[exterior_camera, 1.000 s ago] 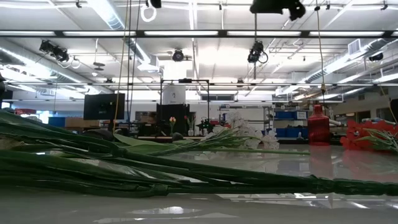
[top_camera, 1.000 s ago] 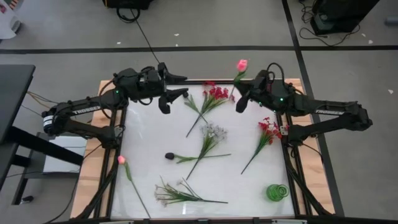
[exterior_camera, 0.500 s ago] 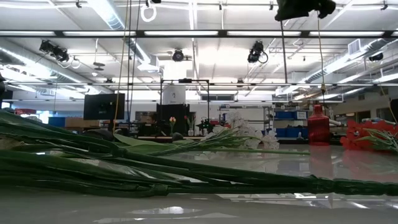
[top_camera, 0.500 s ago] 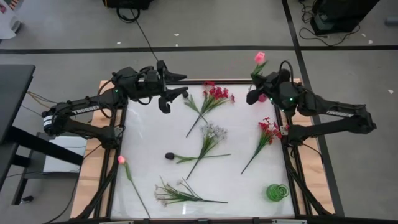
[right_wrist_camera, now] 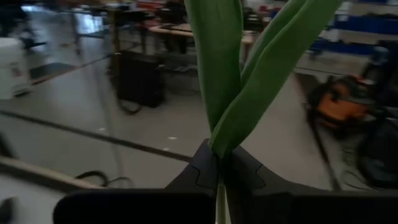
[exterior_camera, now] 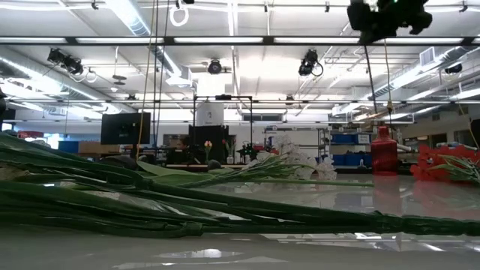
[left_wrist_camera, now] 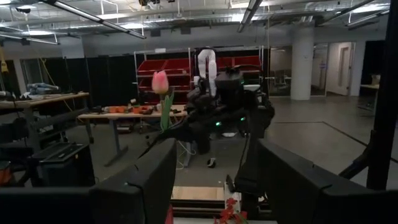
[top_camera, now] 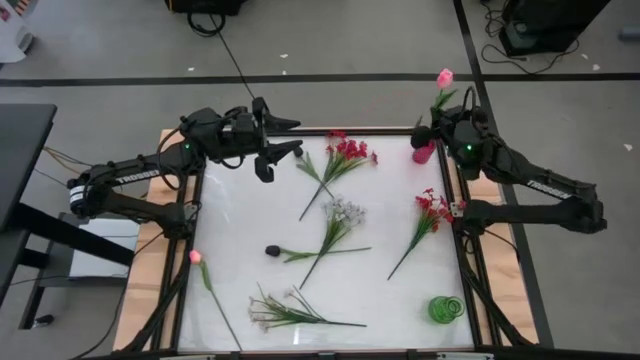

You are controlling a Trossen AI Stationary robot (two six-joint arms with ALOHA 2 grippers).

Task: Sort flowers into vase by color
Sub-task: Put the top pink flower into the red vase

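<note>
Pink flower (top_camera: 444, 78) stem clamped between right gripper (top_camera: 437, 125) jaws.

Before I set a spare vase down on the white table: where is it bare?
Bare: between the dark bud and the pink flower; also between the red spray and the green vase. Crowded: the middle, around the white spray.
</note>
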